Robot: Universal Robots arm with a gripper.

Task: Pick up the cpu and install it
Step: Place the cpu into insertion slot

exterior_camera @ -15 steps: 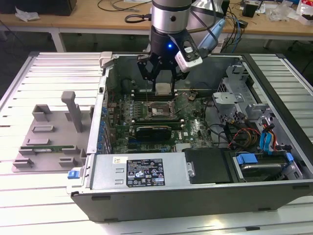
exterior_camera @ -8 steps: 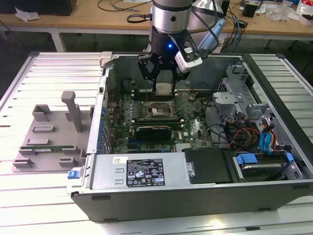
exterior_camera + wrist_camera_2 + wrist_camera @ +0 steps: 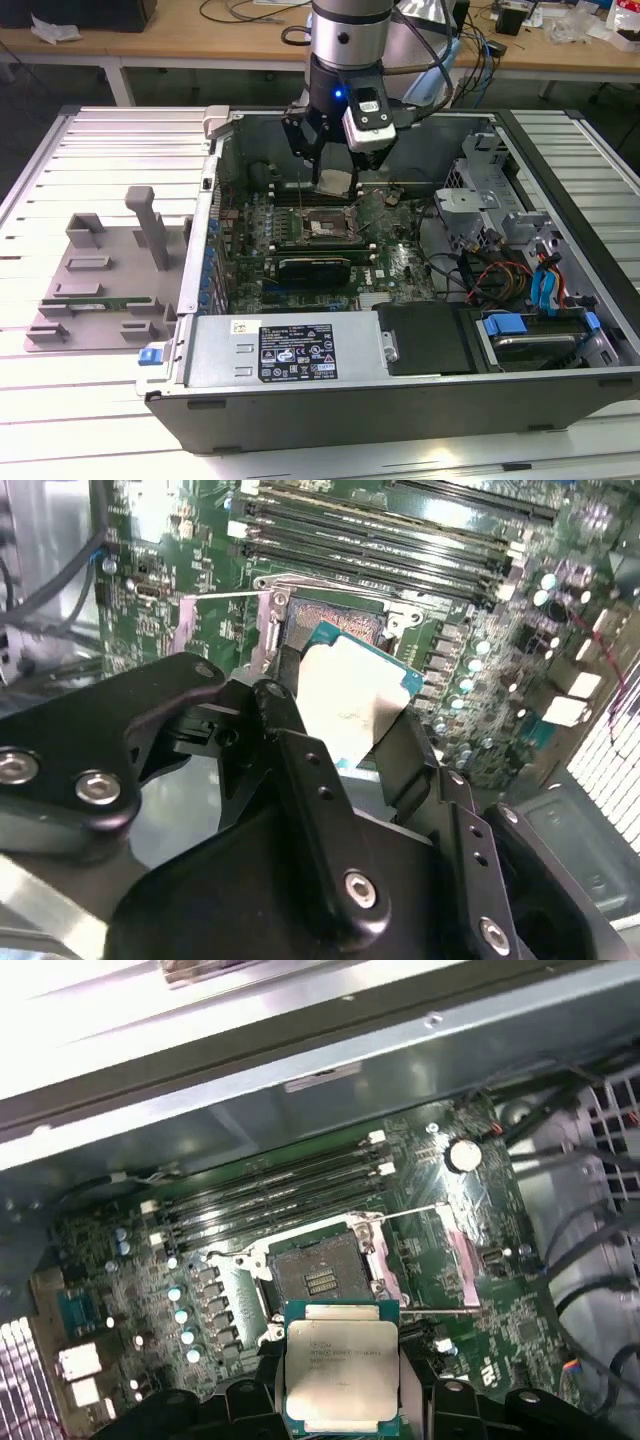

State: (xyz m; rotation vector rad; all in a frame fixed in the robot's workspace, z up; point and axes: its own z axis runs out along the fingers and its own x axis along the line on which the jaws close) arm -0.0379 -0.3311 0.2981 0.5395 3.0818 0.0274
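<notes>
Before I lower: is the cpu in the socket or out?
Out. The gripper holds the cpu clear of the socket, whose contacts lie bare.

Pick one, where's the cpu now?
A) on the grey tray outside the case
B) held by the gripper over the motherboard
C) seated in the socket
B: the gripper is shut on the cpu above the board, and in the first wrist view the socket lies open and bare.
</notes>
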